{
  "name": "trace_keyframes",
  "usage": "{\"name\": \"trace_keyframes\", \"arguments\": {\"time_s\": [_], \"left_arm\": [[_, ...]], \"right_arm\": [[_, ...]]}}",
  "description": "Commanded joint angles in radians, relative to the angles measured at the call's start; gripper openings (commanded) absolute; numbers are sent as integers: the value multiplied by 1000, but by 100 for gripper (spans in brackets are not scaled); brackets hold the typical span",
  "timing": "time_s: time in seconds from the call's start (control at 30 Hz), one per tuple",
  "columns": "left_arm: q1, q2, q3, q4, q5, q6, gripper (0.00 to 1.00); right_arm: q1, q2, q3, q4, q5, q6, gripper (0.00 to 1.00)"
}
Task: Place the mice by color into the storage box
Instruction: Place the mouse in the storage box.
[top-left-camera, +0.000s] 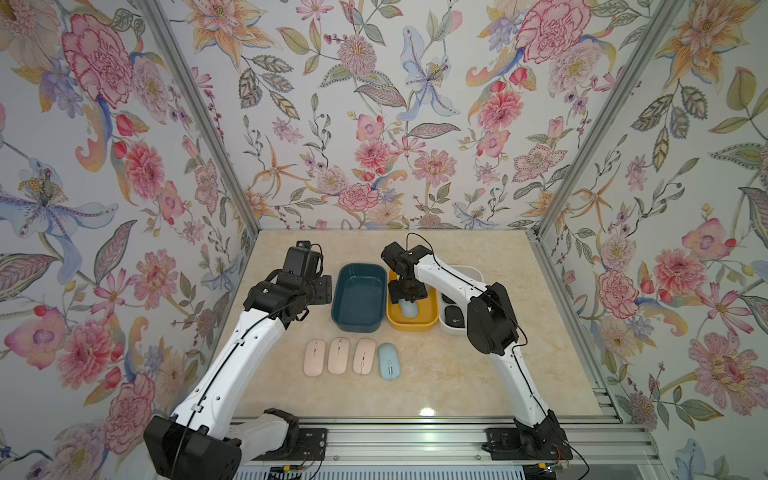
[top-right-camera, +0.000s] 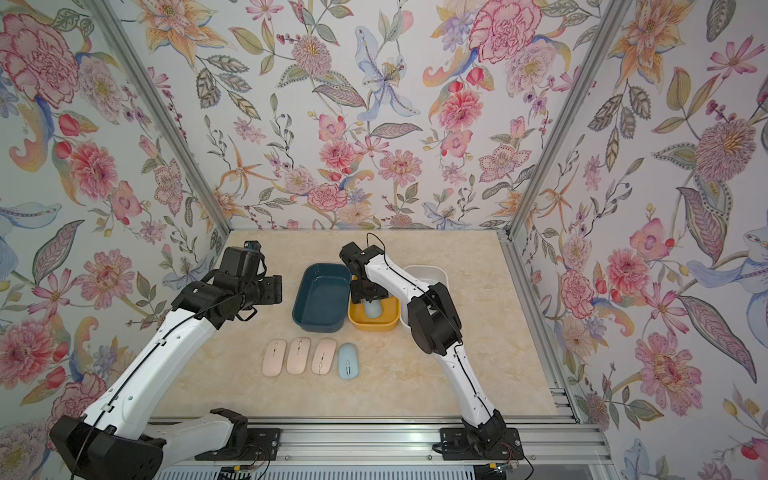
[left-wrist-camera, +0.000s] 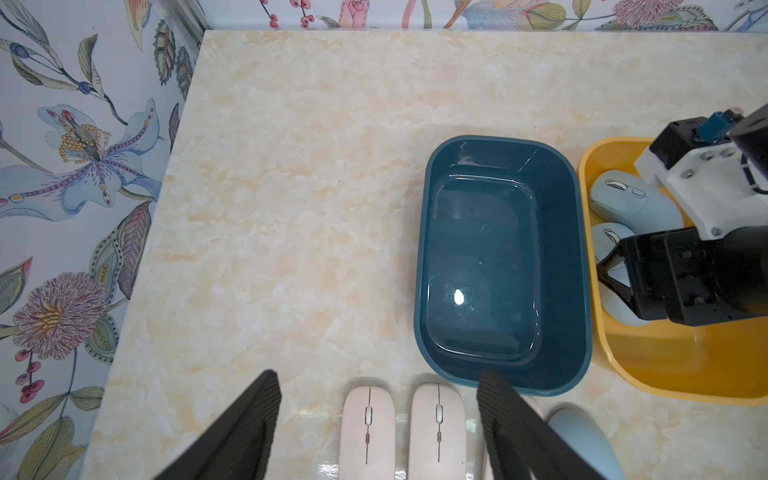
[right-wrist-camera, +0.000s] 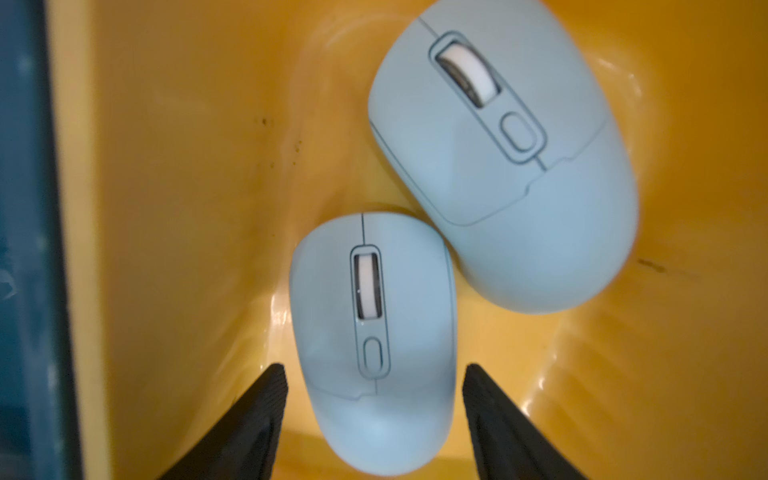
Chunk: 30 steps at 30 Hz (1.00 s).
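Three pale pink mice (top-left-camera: 338, 355) and one light blue mouse (top-left-camera: 389, 360) lie in a row on the table in front of the storage boxes. The teal box (top-left-camera: 359, 328) holds nothing. Two light blue mice (right-wrist-camera: 519, 187) lie in the yellow box (top-left-camera: 411, 326); black mice (top-left-camera: 455, 319) sit in the white box (top-left-camera: 446, 331). My right gripper (right-wrist-camera: 374, 415) is down inside the yellow box, open, with a gap on each side of the nearer blue mouse (right-wrist-camera: 374, 353). My left gripper (left-wrist-camera: 378, 374) hovers open left of the teal box, holding nothing.
The three boxes stand side by side mid-table, touching. My right forearm (top-left-camera: 449, 278) crosses over the white box and hides part of it. Floral walls close in the back and both sides. Bare marble table (top-left-camera: 457, 374) lies front right.
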<state>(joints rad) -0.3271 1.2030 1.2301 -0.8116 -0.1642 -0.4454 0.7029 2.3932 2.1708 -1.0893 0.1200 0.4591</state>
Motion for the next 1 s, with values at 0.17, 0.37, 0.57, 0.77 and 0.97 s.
{"name": "trace_keyframes", "arguments": {"time_s": [0.17, 0.37, 0.57, 0.77, 0.97], "left_arm": [[10, -9, 3, -12, -11, 2, 79], [9, -22, 0, 8, -30, -3, 78], [10, -16, 12, 14, -25, 15, 79], [10, -11, 12, 13, -20, 8, 79], [9, -27, 10, 13, -22, 5, 79]], "right_arm": [[4, -50, 111, -89, 54, 12, 70], [67, -211, -30, -106, 110, 68, 71], [185, -403, -314, -63, 100, 188, 71], [305, -499, -499, -33, 68, 308, 75], [361, -502, -586, 28, 49, 356, 75]]}}
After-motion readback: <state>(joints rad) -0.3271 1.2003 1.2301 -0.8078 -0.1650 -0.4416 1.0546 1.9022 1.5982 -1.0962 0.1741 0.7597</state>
